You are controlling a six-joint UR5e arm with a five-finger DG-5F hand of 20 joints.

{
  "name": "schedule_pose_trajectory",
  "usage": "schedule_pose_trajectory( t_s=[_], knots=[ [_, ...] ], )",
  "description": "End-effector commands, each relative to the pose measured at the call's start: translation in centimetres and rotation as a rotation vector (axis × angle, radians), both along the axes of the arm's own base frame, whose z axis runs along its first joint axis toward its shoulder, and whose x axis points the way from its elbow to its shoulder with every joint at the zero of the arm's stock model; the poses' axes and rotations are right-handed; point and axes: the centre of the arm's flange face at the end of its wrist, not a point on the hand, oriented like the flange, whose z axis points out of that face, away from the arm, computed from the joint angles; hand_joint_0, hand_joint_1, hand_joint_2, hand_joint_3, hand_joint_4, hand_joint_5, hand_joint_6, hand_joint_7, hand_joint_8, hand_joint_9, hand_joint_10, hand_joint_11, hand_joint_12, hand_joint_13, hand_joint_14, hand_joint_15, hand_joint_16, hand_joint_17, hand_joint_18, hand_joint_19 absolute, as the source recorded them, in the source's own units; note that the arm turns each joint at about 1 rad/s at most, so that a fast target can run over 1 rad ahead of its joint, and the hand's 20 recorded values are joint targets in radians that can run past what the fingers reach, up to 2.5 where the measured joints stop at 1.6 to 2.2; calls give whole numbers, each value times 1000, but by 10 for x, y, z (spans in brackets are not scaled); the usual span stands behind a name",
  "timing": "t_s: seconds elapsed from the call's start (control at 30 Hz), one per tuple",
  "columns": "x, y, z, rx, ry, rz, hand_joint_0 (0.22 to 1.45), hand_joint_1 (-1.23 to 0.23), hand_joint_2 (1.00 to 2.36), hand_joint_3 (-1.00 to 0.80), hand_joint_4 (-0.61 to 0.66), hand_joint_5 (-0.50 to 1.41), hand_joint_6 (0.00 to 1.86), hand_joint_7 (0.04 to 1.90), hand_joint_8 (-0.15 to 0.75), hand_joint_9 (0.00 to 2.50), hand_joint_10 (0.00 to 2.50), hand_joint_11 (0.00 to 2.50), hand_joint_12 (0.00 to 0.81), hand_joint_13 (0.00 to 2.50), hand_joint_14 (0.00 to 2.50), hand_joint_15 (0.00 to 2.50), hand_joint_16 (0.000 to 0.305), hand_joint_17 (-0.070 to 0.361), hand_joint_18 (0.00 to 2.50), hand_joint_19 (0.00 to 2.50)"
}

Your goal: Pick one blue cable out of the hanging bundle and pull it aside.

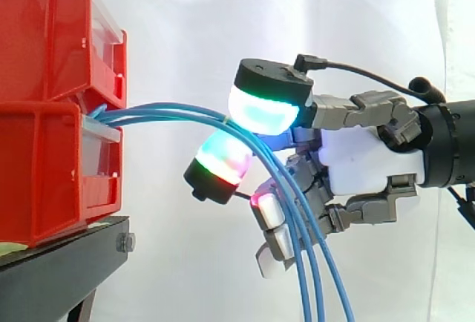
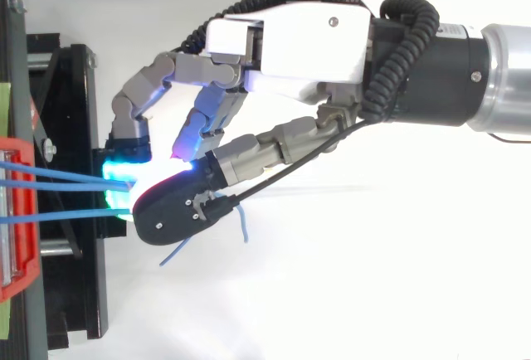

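Observation:
Several thin blue cables point(image 1: 163, 110) leave the gap between the stacked red bins point(image 1: 44, 40), arch to the right and hang down in a bundle point(image 1: 315, 277). My hand point(image 1: 371, 159) reaches in from the right with its fingers curled at the top of that arch. One glowing cyan-green pad point(image 1: 266, 110) sits above the cables and a green-red pad point(image 1: 220, 160) just below them, the two close together on the strands. In the top view the cables point(image 2: 58, 179) run from the left into the pads of the hand point(image 2: 290, 45), and loose cable ends point(image 2: 244, 226) stick out under it.
The red bins stand on a black stand point(image 1: 67, 255) at the left, with the bin edge point(image 2: 17, 211) and stand frame point(image 2: 75, 294) seen from above. A white curtain backs the scene. Open space lies to the right and below the hand.

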Motion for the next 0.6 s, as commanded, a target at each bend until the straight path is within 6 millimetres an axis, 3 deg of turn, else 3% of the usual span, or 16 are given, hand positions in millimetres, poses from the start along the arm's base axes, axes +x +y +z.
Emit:
schedule_pose_trajectory(
  t_s=[0.0,0.17,0.33,0.43,0.57],
  knots=[
    [0,0,0,2,1,1,591,-427,1004,-195,15,-78,886,894,320,1137,15,442,360,1080,21,547,58,130,843,463],
    [0,-1,0,5,-1,-1,577,-583,1011,-169,33,-83,868,988,316,1142,16,492,353,1069,20,541,55,125,838,449],
    [0,0,0,4,-1,-1,600,-754,1015,-100,28,-110,921,932,306,1088,18,543,336,1036,23,560,52,116,812,451],
    [0,0,2,4,-5,1,643,-796,1019,-62,-81,-124,951,937,281,1060,23,603,309,1022,22,586,46,103,790,463],
    [0,0,0,4,-1,1,645,-790,1019,-59,-108,-117,960,918,267,1100,20,585,296,1039,22,582,45,100,794,458]
  ],
)
